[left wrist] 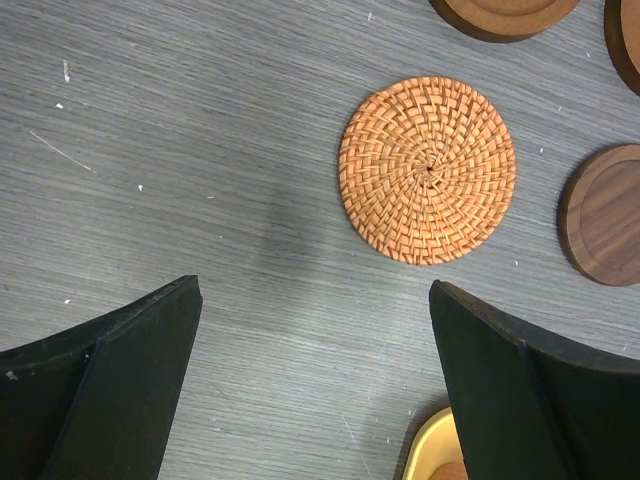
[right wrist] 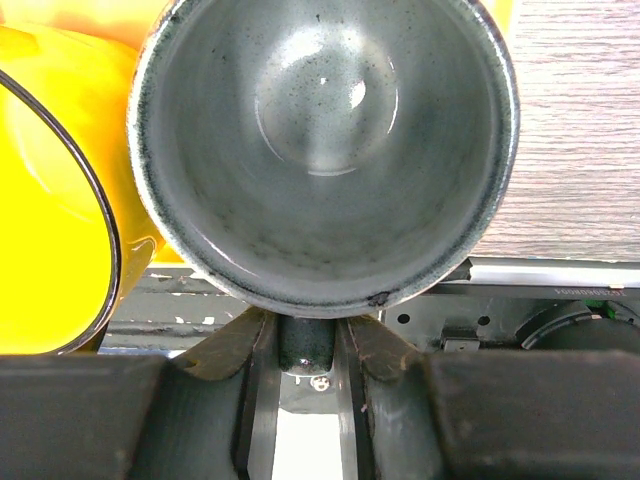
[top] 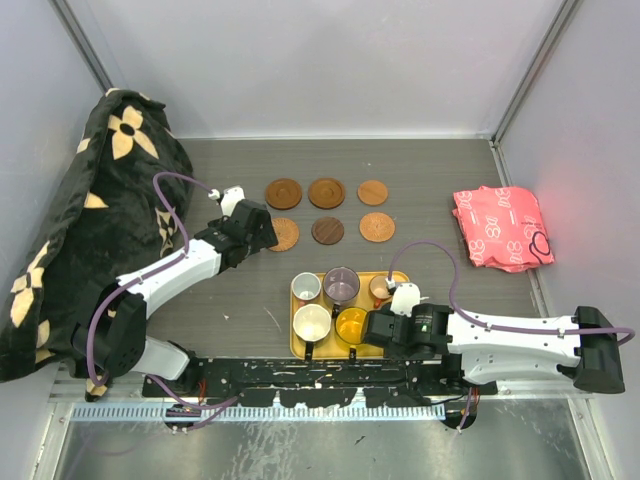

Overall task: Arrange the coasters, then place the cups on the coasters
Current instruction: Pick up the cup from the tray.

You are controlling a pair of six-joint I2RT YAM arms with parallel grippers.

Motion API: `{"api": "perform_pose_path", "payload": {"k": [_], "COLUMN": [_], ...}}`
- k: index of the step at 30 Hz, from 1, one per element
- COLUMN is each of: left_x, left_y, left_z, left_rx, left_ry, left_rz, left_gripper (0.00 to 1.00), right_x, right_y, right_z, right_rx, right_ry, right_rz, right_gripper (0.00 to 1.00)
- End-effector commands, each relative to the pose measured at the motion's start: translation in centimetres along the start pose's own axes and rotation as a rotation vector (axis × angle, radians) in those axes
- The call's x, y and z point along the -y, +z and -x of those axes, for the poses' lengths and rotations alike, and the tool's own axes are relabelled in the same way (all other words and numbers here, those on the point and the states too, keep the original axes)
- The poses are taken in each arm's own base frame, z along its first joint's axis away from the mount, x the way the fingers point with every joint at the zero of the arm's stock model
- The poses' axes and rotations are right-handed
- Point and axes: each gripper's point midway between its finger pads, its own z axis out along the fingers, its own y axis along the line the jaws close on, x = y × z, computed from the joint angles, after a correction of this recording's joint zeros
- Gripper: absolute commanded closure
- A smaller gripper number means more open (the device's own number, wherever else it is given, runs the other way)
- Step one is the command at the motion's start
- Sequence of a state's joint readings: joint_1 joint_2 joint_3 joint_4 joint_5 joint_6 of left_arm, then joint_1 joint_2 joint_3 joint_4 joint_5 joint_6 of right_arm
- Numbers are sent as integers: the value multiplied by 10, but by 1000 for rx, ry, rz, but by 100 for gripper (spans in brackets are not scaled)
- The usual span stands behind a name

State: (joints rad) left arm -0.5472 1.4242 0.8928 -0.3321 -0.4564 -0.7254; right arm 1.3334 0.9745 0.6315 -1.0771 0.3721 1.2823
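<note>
Six round coasters lie in two rows on the table, among them a woven orange one (top: 283, 234) (left wrist: 428, 170) and a dark wooden one (top: 327, 231) (left wrist: 605, 215). My left gripper (top: 266, 231) (left wrist: 315, 390) hovers open just beside the woven coaster, nothing between its fingers. On the yellow tray (top: 398, 278) stand a white cup (top: 306, 288), a purple-grey cup (top: 341, 285), a small brown cup (top: 380, 288), a cream cup (top: 312, 322) and an orange-yellow cup (top: 351, 325) (right wrist: 50, 200). My right gripper (top: 382, 328) (right wrist: 305, 335) is shut on the handle of the grey-green cup (right wrist: 320, 150).
A black cloth with cream flowers (top: 90, 220) fills the left side. A pink packet (top: 500, 227) lies at the right. Grey walls close in the table at the back and sides. The metal rail of the arm bases (right wrist: 560, 275) runs close in front of the tray.
</note>
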Motion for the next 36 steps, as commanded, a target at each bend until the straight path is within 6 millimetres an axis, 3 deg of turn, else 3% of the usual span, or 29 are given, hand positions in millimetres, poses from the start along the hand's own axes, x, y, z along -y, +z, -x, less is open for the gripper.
{"api": "perform_pose_path", "payload": {"k": [1, 14, 36], "left_x": [8, 6, 7], "left_y": [-1, 0, 1], "left_z": [13, 14, 15], "left_rx": [40, 39, 40], "left_ry": [-40, -42, -48], "left_rz": [-24, -21, -24], "left_gripper": [2, 2, 2], "right_x": [-8, -19, -15], "right_y": [2, -33, -63], "right_z": [4, 33, 53], "right_rx": [24, 89, 130], "right_ry": [13, 11, 34], "right_rz": [31, 26, 16], "right_gripper": [99, 99, 99]}}
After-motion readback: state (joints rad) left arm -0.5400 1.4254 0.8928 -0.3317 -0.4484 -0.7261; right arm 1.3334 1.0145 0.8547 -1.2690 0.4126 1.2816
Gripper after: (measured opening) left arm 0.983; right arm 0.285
